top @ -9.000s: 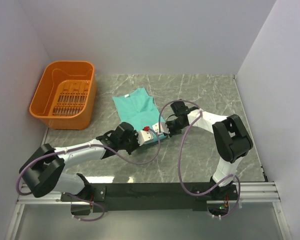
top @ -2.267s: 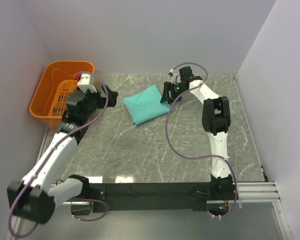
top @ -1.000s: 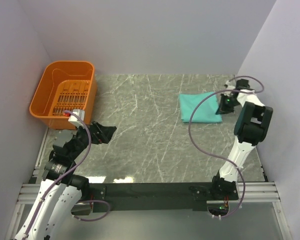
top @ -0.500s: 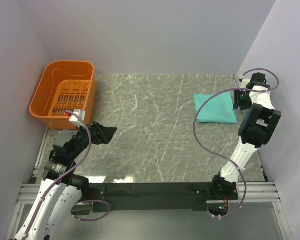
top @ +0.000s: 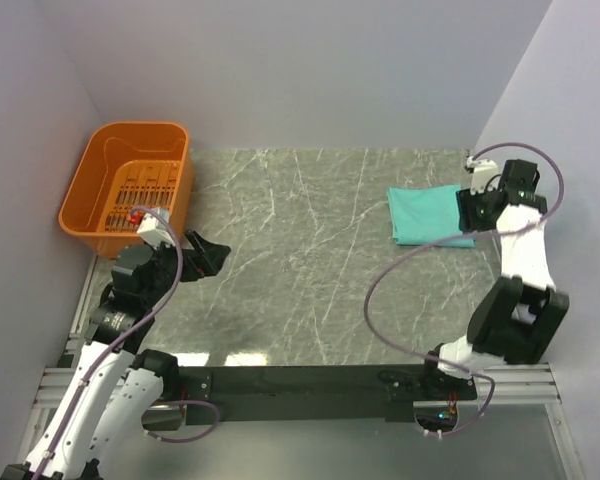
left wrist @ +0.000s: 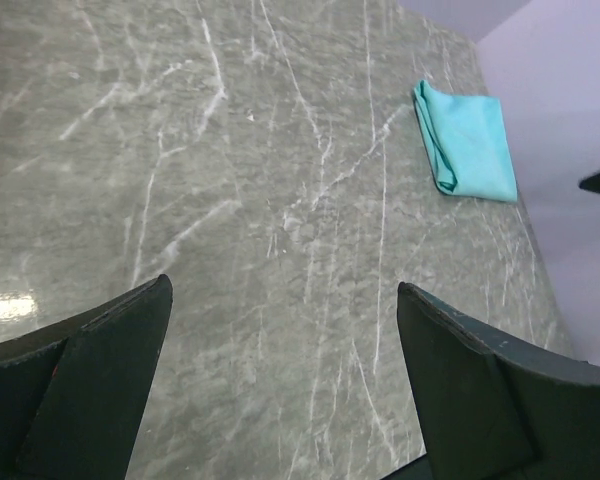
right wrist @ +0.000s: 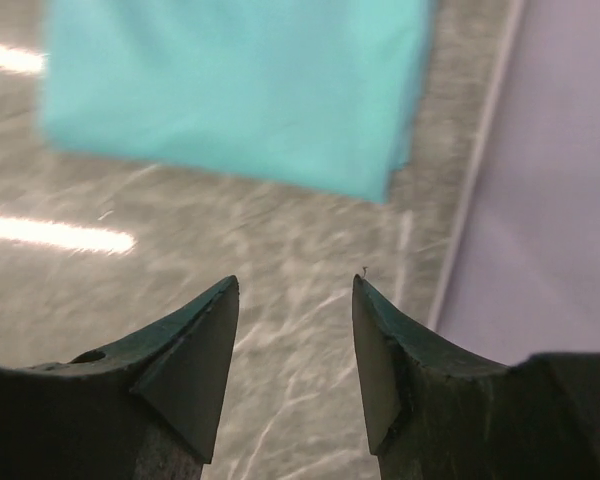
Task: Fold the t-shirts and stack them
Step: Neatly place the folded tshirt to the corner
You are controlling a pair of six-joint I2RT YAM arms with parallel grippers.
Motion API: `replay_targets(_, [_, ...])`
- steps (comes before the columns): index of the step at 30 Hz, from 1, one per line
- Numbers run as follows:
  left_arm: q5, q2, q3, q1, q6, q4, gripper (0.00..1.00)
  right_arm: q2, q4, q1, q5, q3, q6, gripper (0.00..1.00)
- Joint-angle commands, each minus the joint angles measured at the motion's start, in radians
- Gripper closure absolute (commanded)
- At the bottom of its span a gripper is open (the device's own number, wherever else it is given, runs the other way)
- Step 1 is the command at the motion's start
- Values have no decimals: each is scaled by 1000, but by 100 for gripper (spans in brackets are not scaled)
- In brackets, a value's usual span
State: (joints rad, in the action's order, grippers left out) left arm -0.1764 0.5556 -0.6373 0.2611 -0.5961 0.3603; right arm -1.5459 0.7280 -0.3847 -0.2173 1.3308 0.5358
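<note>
the plain teal-green t-shirt (top: 426, 215) lies folded into a compact, flat rectangle on the grey veined marble tabletop (top: 300, 260), at the far right of the table and close to the pale lilac right wall (top: 570, 130). in the left wrist view the shirt (left wrist: 470, 140) shows layered folded edges along its left side. it sits well apart from the orange slotted plastic basket (top: 80, 195), which stands in the far left corner. the right gripper (top: 468, 210) hangs at the shirt's right edge. its wrist view shows its two dark fingers (right wrist: 195, 350) moderately spread, with only bare marble between them and the cloth (right wrist: 230, 90) lying just beyond the tips, so it grips nothing. that view is blurred. the left gripper (top: 212, 256) is near the left side of the table, just in front of the basket, its fingers (left wrist: 100, 370) spread wide over bare stone and holding nothing. a small white block with a red spot (top: 156, 222) sits on top of the left wrist. any marking on it is too small to read.
</note>
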Motion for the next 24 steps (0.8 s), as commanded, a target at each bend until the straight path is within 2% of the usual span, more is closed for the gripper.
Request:
replay_targets(1, [63, -28, -55, -3, 2, 40, 1, 193, -16, 10, -149, -111, 73, 44])
replay_targets(6, [121, -51, -88, -3, 51, 88, 0, 492, -84, 10, -270, -271, 75, 35])
replay_targets(7, [132, -54, -105, -3, 58, 109, 0, 530, -105, 9, -272, -291, 38, 29])
replay_targets(10, [158, -63, -136, -3, 81, 147, 1, 651, -163, 7, -264, -346, -11, 22])
replay_targets(13, [173, -100, -142, -3, 71, 158, 1, 725, -217, 1, -219, -386, -164, 1])
replay_targets(18, [259, -152, -157, -3, 71, 181, 1, 811, -245, -6, -208, -416, -284, 0])
replay_targets(22, [272, -169, -171, -3, 84, 187, 1, 875, -304, -10, -131, -487, -462, 0])
replay_targets(24, [272, -169, -174, -5, 87, 189, 1, 912, -335, -10, -38, -510, -522, 0])
